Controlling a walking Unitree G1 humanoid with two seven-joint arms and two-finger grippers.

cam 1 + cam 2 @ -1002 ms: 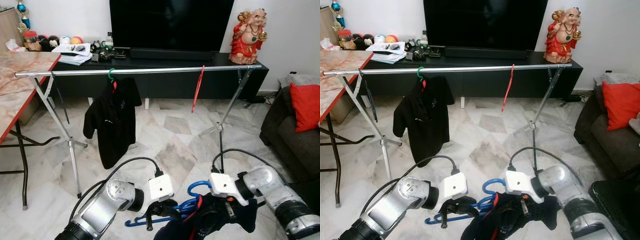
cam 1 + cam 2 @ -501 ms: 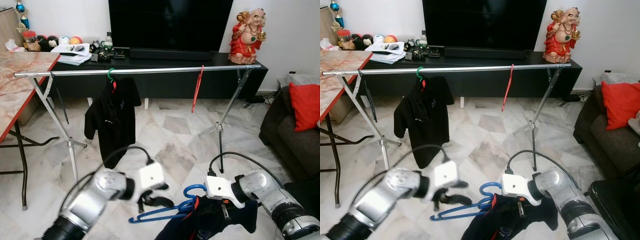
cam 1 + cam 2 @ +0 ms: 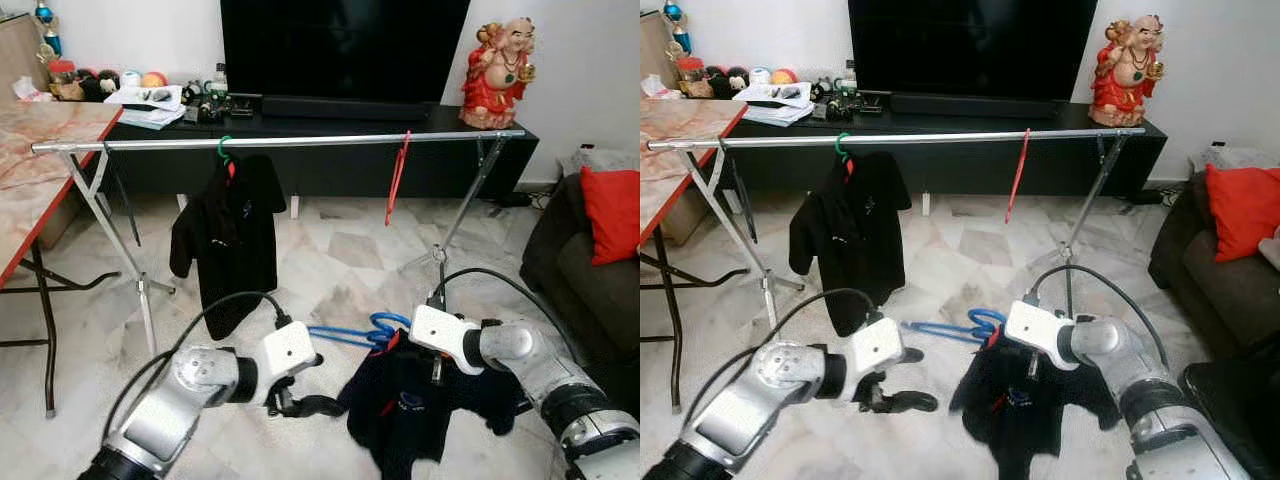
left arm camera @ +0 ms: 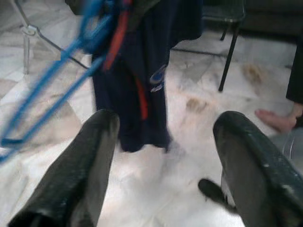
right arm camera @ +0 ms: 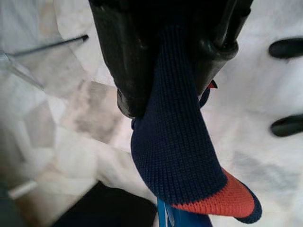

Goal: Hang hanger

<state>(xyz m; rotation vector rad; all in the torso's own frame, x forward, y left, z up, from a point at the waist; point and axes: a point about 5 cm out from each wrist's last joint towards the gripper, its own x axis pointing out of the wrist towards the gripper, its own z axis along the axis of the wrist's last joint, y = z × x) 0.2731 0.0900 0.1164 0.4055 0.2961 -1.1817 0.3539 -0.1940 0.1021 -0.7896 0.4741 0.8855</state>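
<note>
A navy shirt (image 3: 405, 400) with orange trim hangs on a blue hanger (image 3: 345, 334) low over the marble floor. My right gripper (image 3: 437, 368) is shut on the shirt's collar (image 5: 175, 142) just below the hanger's hook. My left gripper (image 3: 312, 385) is open, lower and to the left, apart from the hanger; its fingers (image 4: 90, 161) stand wide, and the shirt (image 4: 142, 71) is beyond them. The silver clothes rail (image 3: 280, 142) runs across ahead. It carries a black shirt on a green hanger (image 3: 228, 235) and a bare red hanger (image 3: 398, 178).
A marble-topped table (image 3: 40, 150) stands on the left, and a dark sofa with a red cushion (image 3: 610, 212) on the right. Behind the rail is a black TV console (image 3: 330, 160). A person's foot (image 4: 279, 120) is on the floor nearby.
My right gripper has carried the navy shirt and blue hanger forward. My left gripper has let go of the hanger and now sits open below it.
</note>
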